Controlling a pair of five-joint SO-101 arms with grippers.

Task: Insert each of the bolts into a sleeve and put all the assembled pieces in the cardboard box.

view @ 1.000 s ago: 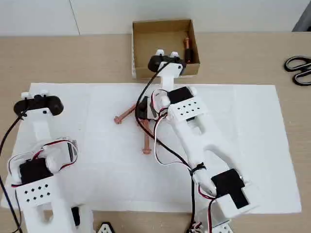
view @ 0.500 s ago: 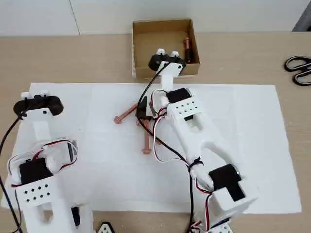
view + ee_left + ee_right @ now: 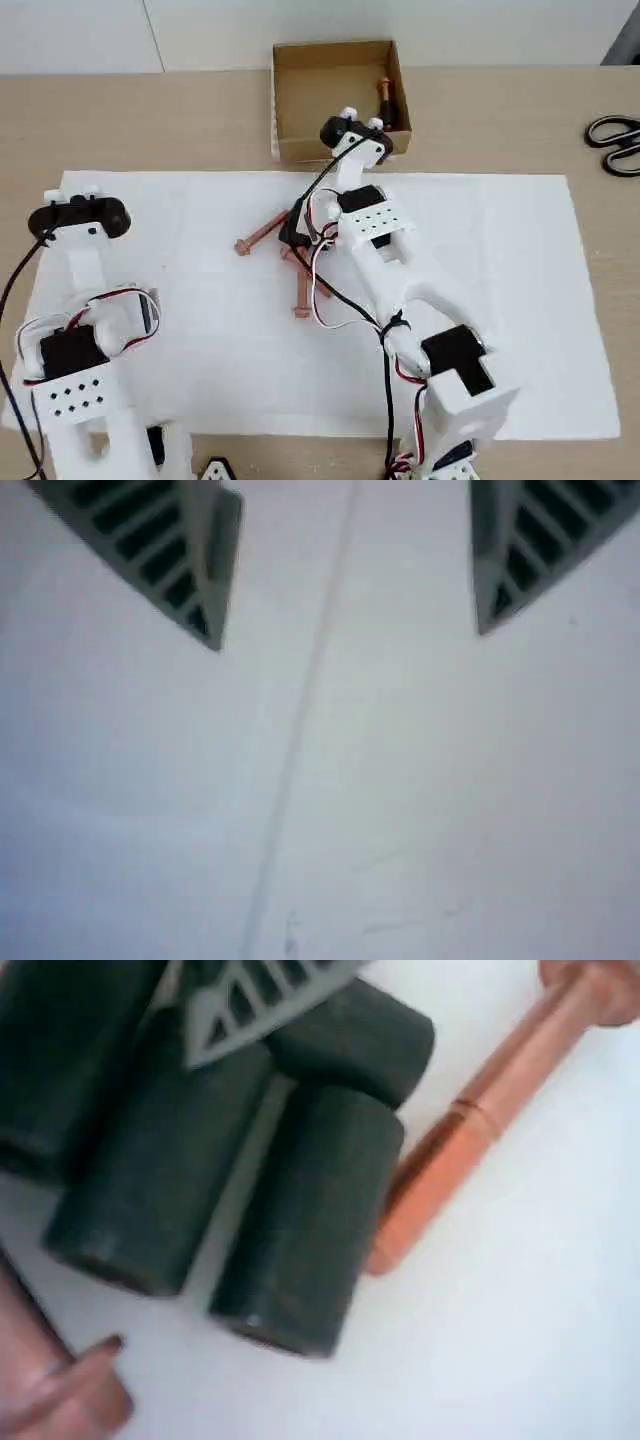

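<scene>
From above, the box point(image 3: 283, 100) sits on the tabletop point(image 3: 150, 120) just past the far edge of a white sheet point(image 3: 200, 350). One assembled piece point(image 3: 385, 98) lies inside it, along a side wall. Three loose bolts lie near the middle of the sheet. Two bolts are slanted and the other bolt point(image 3: 302, 292) lies nearly lengthwise, with their ends close together. The right arm point(image 3: 385, 245) leans over that spot, its top joint above the box's near wall. The left arm point(image 3: 85, 265) stands well apart, over the other side of the sheet. Scissors point(image 3: 615, 140) lie at the tabletop's edge, off the sheet.

In the left wrist view, the left tool point(image 3: 350, 638) hangs over bare sheet. Its fingers point(image 3: 170, 550) are spread wide with nothing between them.

In the right wrist view, the right tool point(image 3: 255, 1005) is right over a cluster of dark sleeves point(image 3: 300, 1230) that lie side by side, touching. I cannot tell whether this tool is open or closed. A copper bolt point(image 3: 470, 1130) lies against the side of one sleeve. The head of a second bolt point(image 3: 60, 1390) shows near the sleeves' other end.
</scene>
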